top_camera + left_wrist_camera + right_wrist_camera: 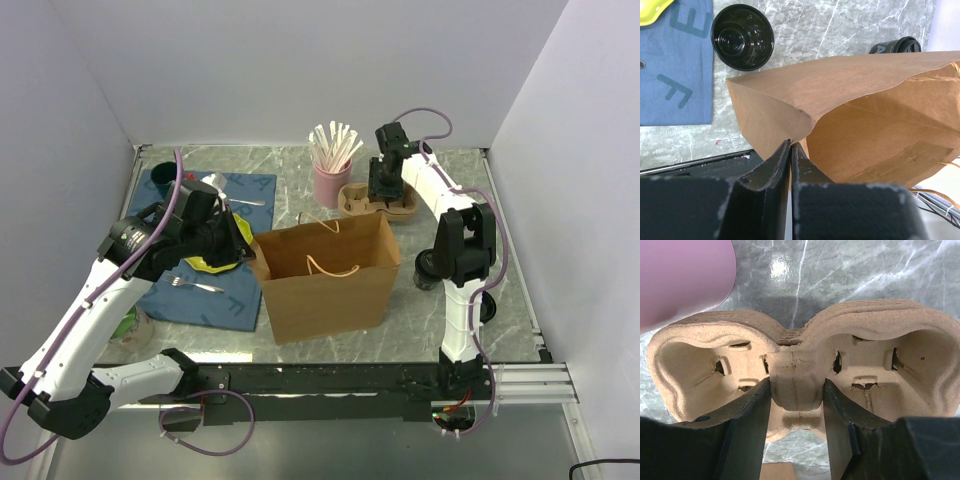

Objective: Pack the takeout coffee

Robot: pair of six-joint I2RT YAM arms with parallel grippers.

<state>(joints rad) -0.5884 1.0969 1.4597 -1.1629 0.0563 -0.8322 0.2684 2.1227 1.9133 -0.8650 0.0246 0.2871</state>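
Note:
A brown paper bag [325, 285] stands open in the middle of the table. My left gripper [245, 243] is shut on its left top rim, and the left wrist view shows the fingers [775, 165] pinching the bag's [865, 110] paper edge. At the back lies a moulded cardboard cup carrier [378, 203] with both wells empty. My right gripper [385, 188] is down on it, shut on the raised middle ridge of the carrier [795, 365]. A black-lidded takeout coffee cup [432, 268] stands to the right of the bag and shows behind it [895, 46].
A pink holder of paper-wrapped straws [332, 180] stands just left of the carrier. A blue mat [235, 200] at left carries a yellow plate [205, 263], a fork [195, 285] and a dark green cup [163, 177]. An empty black cup [742, 37] sits beside the mat.

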